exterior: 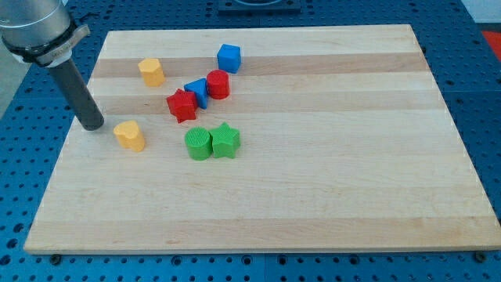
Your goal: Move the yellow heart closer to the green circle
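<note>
My tip [92, 125], a bare rod clamping nothing, stands just left of the small yellow heart-shaped block [130, 135], likely light and rigid, best pushed from its left toward the green circular block [198, 144].

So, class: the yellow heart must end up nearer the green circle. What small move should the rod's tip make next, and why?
Probably slide my tip toward the view's right into the yellow heart. It sits just left of the heart, and the green circle lies further right.

Pale wooden desk [329, 196] with lengthwise grain bands, set on a blue perforated base plate [477, 47] with regular hole grid, even diffuse lighting, soft shadows
</note>
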Controlling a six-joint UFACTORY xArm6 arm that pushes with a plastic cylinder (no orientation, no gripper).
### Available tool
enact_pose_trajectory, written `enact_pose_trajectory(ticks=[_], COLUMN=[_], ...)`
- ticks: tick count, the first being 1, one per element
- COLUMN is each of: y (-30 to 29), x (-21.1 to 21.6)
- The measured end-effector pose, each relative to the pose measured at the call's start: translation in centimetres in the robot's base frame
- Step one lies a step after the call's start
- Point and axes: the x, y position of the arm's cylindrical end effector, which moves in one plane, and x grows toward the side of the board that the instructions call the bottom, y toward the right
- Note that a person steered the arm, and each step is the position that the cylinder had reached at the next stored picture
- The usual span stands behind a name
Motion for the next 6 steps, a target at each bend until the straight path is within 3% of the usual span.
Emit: enact_pose_trajectory(ticks=[2, 6], y=[5.6, 0.6], x=[1.4, 3.6])
